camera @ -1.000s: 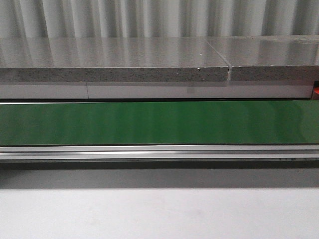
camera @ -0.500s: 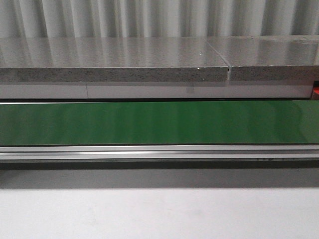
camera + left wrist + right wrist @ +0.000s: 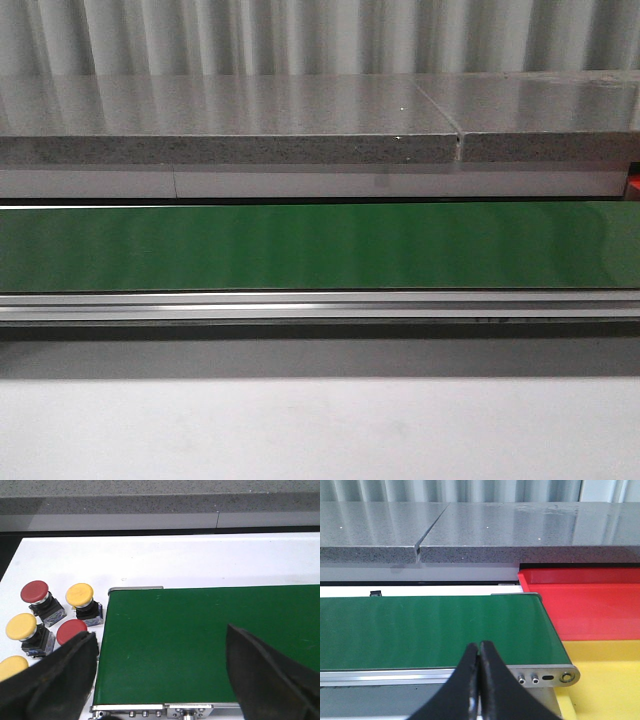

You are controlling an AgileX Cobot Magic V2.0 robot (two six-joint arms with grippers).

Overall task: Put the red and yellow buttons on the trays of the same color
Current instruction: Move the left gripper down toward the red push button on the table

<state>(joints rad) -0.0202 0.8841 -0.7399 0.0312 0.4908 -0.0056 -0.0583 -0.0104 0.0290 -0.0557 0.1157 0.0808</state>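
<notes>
In the left wrist view, several push buttons stand on a white surface beside the end of the green conveyor belt (image 3: 200, 640): a red button (image 3: 34, 591), a yellow button (image 3: 79, 594), another yellow button (image 3: 21, 626), a red button (image 3: 71, 631) partly behind my finger, and a third yellow one (image 3: 11, 666) at the frame's edge. My left gripper (image 3: 160, 672) is open and empty above the belt's end. In the right wrist view, my right gripper (image 3: 479, 652) is shut and empty above the belt's near rail, next to the red tray (image 3: 590, 605) and yellow tray (image 3: 605, 675).
The front view shows only the bare green belt (image 3: 320, 245), its aluminium rail (image 3: 320, 305), a grey stone ledge (image 3: 230, 130) behind and a white tabletop (image 3: 320, 430) in front. No arm shows there.
</notes>
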